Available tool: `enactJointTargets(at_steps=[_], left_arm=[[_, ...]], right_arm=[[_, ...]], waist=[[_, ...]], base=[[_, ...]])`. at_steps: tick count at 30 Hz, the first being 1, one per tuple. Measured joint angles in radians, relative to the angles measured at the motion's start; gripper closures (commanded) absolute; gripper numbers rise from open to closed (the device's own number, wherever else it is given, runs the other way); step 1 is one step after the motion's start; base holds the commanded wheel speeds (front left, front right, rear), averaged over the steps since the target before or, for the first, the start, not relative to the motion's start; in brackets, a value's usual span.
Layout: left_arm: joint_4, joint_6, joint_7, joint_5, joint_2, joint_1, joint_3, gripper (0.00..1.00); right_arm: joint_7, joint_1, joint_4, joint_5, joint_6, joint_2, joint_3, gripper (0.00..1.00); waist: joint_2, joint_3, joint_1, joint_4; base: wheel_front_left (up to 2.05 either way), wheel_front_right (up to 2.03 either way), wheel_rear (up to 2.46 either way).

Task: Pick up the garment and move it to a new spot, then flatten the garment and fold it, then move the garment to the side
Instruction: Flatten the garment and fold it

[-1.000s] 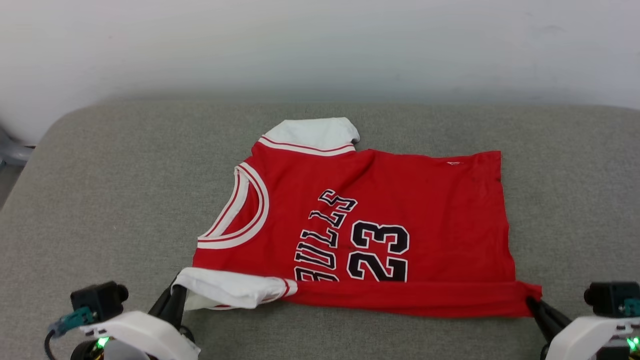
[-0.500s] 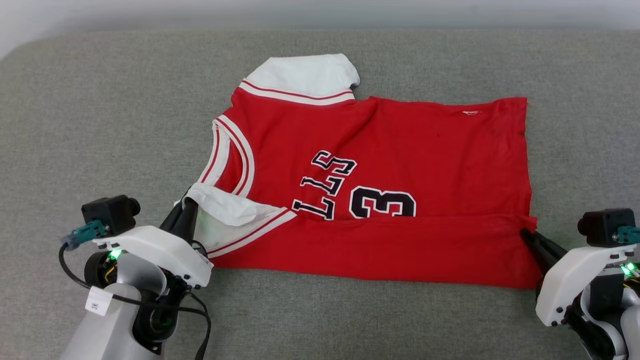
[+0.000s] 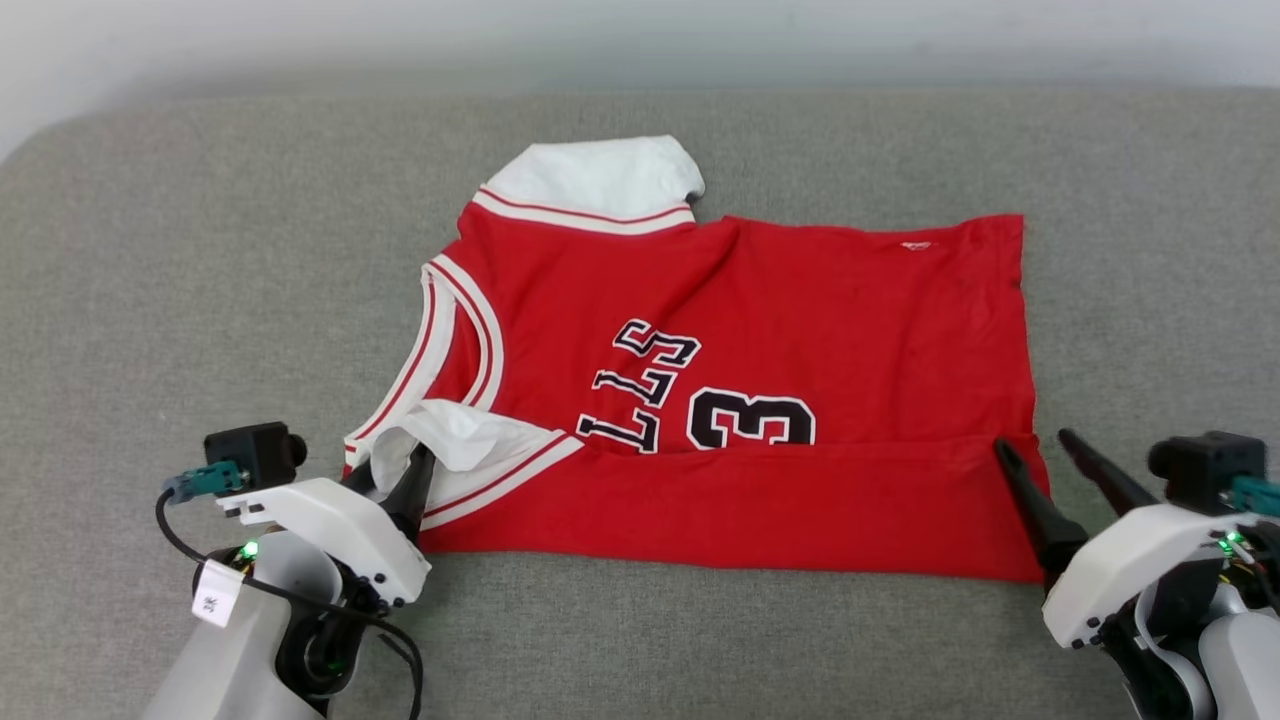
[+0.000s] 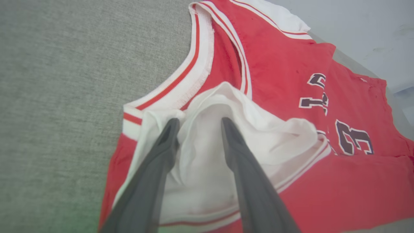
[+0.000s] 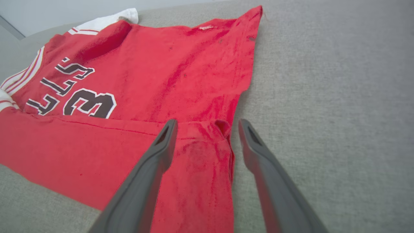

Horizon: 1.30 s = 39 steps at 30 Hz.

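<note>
The red garment (image 3: 800,330), with white cuffs, striped trim and black lettering, lies spread on the grey cushion (image 3: 200,280). Its near edge is folded over in a red band (image 3: 760,510) that covers part of the number. My left gripper (image 3: 395,468) stands open at the near left corner. In the left wrist view its fingertips (image 4: 173,124) rest apart on the bunched white sleeve (image 4: 258,129). My right gripper (image 3: 1033,442) is open at the near right corner. The garment's folded corner (image 5: 207,152) lies loose between the right gripper's spread fingers (image 5: 245,129).
A pale wall (image 3: 640,40) runs behind the cushion. The cushion's rounded corner (image 3: 40,150) curves away at the far left. Bare grey fabric (image 3: 1150,250) surrounds the garment on both sides and along the near edge.
Both grippers have gone from shut to open and let go of the folded edge, which now rests on the garment. The head camera has shifted slightly.
</note>
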Motion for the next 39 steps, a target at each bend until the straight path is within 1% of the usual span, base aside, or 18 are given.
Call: enactJointTargets(at_steps=[4, 7, 9, 13, 16, 20, 26, 29, 32, 36, 39], left_arm=[[0.018, -0.001, -0.044, 0.021, 0.015, 0.0, 0.004, 0.0], [0.023, 0.007, -0.07, 0.04, 0.031, 0.0, 0.008, 0.0], [0.021, 0.011, -0.07, 0.041, 0.039, 0.004, 0.01, 0.0], [0.004, 0.023, -0.041, 0.036, 0.069, 0.019, 0.017, 0.0], [-0.03, 0.039, 0.019, 0.02, 0.092, 0.022, 0.022, 0.0], [-0.107, 0.053, 0.149, -0.021, 0.133, 0.044, 0.02, 0.0], [-0.207, 0.092, 0.347, -0.085, 0.183, 0.096, 0.008, 0.0], [-0.242, 0.12, 0.445, -0.112, 0.202, 0.115, -0.008, 0.0], [-0.258, 0.163, 0.527, -0.128, 0.223, 0.125, -0.013, 0.0], [-0.257, 0.214, 0.57, -0.124, 0.253, 0.126, -0.009, 0.0], [-0.248, 0.227, 0.591, -0.131, 0.258, 0.124, -0.008, 0.0]], right_arm=[[-0.149, 0.018, -0.016, -0.03, 0.0, 0.019, -0.022, 0.0], [-0.22, 0.038, -0.036, -0.065, 0.0, 0.04, -0.038, 0.0], [-0.243, 0.056, -0.057, -0.084, 0.0, 0.052, -0.05, 0.0], [-0.245, 0.094, -0.1, -0.117, 0.0, 0.084, -0.071, 0.0], [-0.228, 0.125, -0.144, -0.136, 0.0, 0.106, -0.1, 0.0], [-0.207, 0.163, -0.194, -0.162, 0.0, 0.135, -0.125, 0.0], [-0.184, 0.185, -0.246, -0.184, 0.0, 0.158, -0.136, 0.0], [-0.172, 0.185, -0.277, -0.188, 0.0, 0.166, -0.137, 0.0], [-0.163, 0.185, -0.3, -0.188, 0.0, 0.171, -0.135, 0.0], [-0.158, 0.181, -0.319, -0.183, 0.0, 0.177, -0.121, 0.0], [-0.155, 0.169, -0.323, -0.172, 0.0, 0.182, -0.119, 0.0]], waist=[[0.0, -0.042, -0.0001, -0.003], [0.0, -0.076, -0.0001, -0.008], [0.0, -0.098, -0.0002, -0.012], [0.0, -0.139, -0.0003, -0.021], [0.0, -0.161, -0.0002, -0.027], [0.0, -0.182, -0.0003, -0.035], [0.0, -0.183, -0.0003, -0.049], [0.0, -0.175, -0.0002, -0.055], [0.0, -0.159, -0.0002, -0.062], [0.0, -0.13, -0.0001, -0.076], [0.0, -0.103, -0.0001, -0.089]], base=[[0.0, 0.0, 0.0], [0.0, 0.0, 0.0], [0.0, 0.0, 0.0], [0.0, 0.0, 0.0], [0.0, 0.0, 0.0], [0.0, 0.0, 0.0], [0.0, 0.0, 0.0], [0.0, 0.0, 0.0], [0.0, 0.0, 0.0], [0.0, 0.0, 0.0], [0.0, 0.0, 0.0]])
